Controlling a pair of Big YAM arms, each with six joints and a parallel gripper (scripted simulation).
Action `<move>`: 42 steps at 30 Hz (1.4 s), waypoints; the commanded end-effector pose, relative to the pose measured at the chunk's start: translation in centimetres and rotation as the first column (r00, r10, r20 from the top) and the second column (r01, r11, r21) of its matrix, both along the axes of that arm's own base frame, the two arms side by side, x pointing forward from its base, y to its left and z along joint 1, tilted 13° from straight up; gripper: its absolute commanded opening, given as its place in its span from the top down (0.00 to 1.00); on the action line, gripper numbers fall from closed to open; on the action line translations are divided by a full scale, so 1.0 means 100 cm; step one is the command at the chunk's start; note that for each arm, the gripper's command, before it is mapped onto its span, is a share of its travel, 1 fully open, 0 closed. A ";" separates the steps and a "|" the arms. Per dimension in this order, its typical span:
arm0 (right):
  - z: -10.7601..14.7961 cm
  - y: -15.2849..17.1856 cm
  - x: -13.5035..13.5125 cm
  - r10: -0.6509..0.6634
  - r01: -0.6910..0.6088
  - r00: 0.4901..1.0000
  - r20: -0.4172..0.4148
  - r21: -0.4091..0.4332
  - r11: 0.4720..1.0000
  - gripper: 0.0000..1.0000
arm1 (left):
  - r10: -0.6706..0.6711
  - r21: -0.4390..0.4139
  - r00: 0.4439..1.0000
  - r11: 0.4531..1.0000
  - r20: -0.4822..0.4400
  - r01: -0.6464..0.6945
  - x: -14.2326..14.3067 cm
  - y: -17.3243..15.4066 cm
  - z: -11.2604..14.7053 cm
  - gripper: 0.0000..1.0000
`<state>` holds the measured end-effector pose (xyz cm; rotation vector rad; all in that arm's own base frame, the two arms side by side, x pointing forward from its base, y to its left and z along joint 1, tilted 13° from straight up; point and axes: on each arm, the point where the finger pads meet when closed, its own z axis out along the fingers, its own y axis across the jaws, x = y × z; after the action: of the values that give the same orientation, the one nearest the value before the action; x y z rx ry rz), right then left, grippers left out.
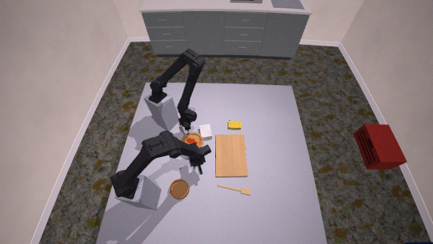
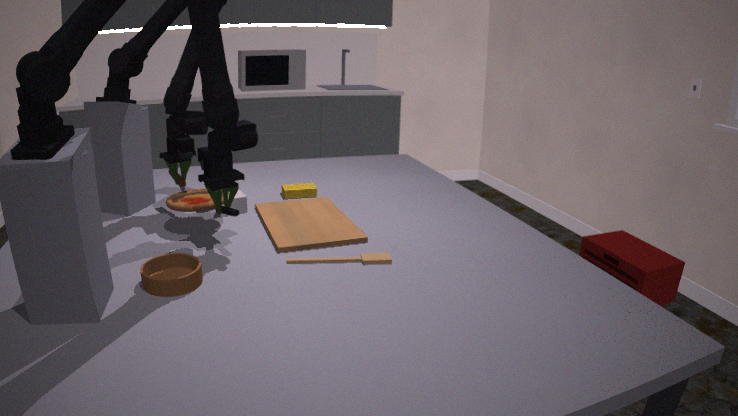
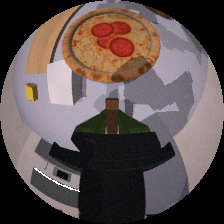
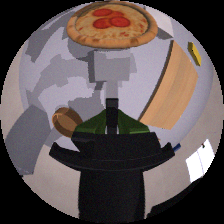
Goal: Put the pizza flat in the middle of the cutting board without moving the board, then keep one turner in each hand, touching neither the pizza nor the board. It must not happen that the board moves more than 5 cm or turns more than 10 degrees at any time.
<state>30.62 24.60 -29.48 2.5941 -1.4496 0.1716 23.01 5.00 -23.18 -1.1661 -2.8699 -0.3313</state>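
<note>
The pizza [image 1: 192, 139] lies flat on the table, left of the wooden cutting board [image 1: 230, 155] and apart from it. My left gripper [image 1: 185, 125] stands at the pizza's far side, shut on a wooden turner's handle [image 3: 112, 107]. That turner's blade [image 3: 132, 67] touches the pizza's rim. My right gripper [image 1: 196, 163] stands at the pizza's near side, shut on a black-handled turner [image 4: 112, 102]. Its grey blade [image 4: 112, 67] lies just short of the pizza [image 4: 112, 25]. The pizza also shows in the exterior view [image 2: 193, 200] next to the board [image 2: 310, 223].
A spare wooden turner [image 1: 233, 189] lies in front of the board. A white block [image 1: 205, 130] sits beside the pizza and a yellow sponge [image 1: 234, 124] behind the board. A wooden bowl [image 1: 178, 188] stands near the right arm's base. A red crate [image 1: 379, 146] is on the floor.
</note>
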 end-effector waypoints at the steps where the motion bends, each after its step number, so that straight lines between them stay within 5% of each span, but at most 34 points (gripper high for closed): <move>1: 0.022 0.021 0.034 0.007 -0.009 0.999 0.037 0.050 0.999 0.94 | -0.031 -0.005 0.999 0.999 0.033 0.031 0.008 -0.005 0.007 0.94; 4: 0.003 0.012 0.036 0.010 -0.010 1.000 0.001 0.019 1.000 0.94 | -0.015 0.003 1.000 1.000 0.014 0.015 0.027 0.009 0.010 0.94; 7: 0.014 0.020 0.051 -0.008 0.007 0.999 0.033 0.040 0.999 0.94 | 0.003 0.002 1.000 1.000 0.027 -0.003 0.036 0.011 0.011 0.94; 11: -0.002 0.017 0.036 0.024 -0.024 1.000 0.000 0.016 1.000 0.94 | -0.031 -0.006 0.999 0.999 -0.030 0.031 0.018 0.002 -0.001 0.94; 16: -0.001 0.006 0.065 0.012 -0.012 1.000 0.002 0.012 1.000 0.94 | -0.012 0.004 1.000 1.000 0.009 0.012 0.058 0.019 0.013 0.94; 20: 0.025 0.023 0.099 0.004 -0.005 0.999 0.043 0.043 0.999 0.94 | -0.007 0.006 1.000 1.000 0.010 0.007 0.070 0.023 0.015 0.94; 22: 0.001 0.015 0.090 0.007 -0.007 1.000 0.016 0.015 1.000 0.94 | -0.006 0.006 1.000 1.000 0.014 0.006 0.077 0.024 0.017 0.94; 27: 0.006 0.016 0.091 0.016 -0.016 1.000 0.016 0.026 1.000 0.94 | -0.012 0.000 1.000 1.000 -0.017 0.012 0.070 0.022 0.008 0.94; 33: 0.016 0.018 0.132 0.006 -0.007 1.000 0.029 0.031 0.999 0.94 | -0.006 0.005 1.000 1.000 0.011 0.006 0.107 0.033 0.021 0.94; 42: 0.002 0.026 0.136 0.021 -0.022 1.000 0.019 0.016 1.000 0.94 | -0.025 0.002 1.000 1.000 0.011 0.025 0.128 0.031 0.021 0.94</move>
<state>43.63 25.64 -29.22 2.5971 -1.4573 0.1872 34.93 8.43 -21.90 -1.1644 -2.8624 -0.3376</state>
